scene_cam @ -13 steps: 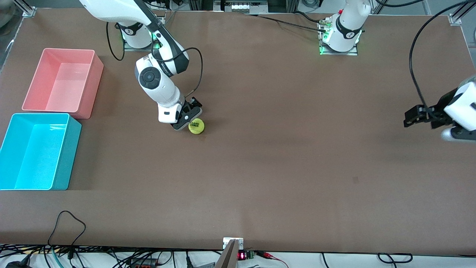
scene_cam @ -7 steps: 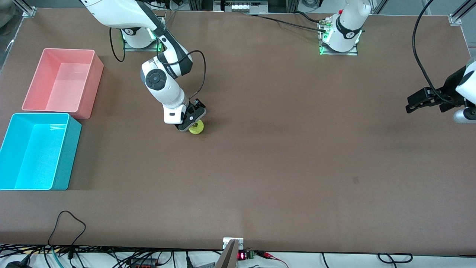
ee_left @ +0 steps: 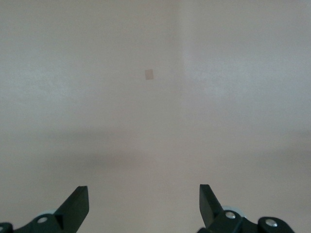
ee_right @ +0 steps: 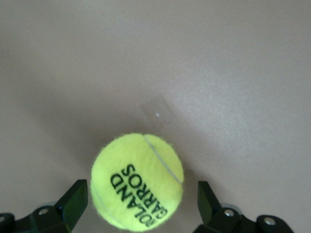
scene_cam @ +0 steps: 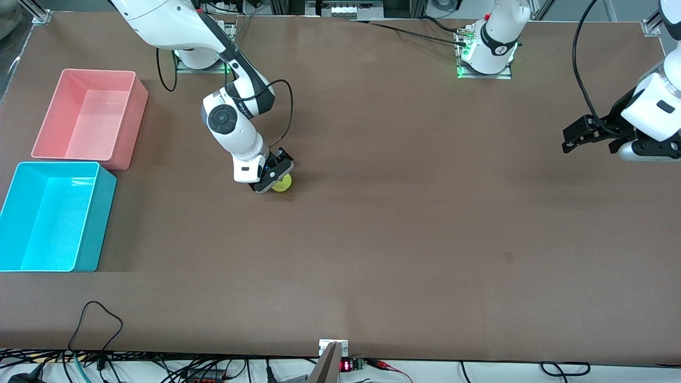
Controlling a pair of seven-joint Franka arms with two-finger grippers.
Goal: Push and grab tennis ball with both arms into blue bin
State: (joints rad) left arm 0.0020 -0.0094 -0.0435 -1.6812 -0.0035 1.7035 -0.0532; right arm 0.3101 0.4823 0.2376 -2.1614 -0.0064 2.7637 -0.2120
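Your desk (scene_cam: 372, 239) carries the blue bin (scene_cam: 90, 223) at the right arm's end, nearest the camera, the pink bin (scene_cam: 135, 114) just above it. Your right gripper (scene_cam: 272, 177) is low over the ball (scene_cam: 284, 183), jaws spread, ball sitting between them, ungrasped. Your left gripper (scene_cam: 577, 137) waits released over bare desk at its own end. Right arm's your grabber; the bin lies well off toward its end.

tennis ball (scene_cam: 284, 183): mostly covered by the right gripper (scene_cam: 272, 180) directly above it; lettering hidden there.
blue bin (scene_cam: 85, 264): one end cut off at the picture's edge.
left gripper (scene_cam: 577, 137): arm above it cropped.
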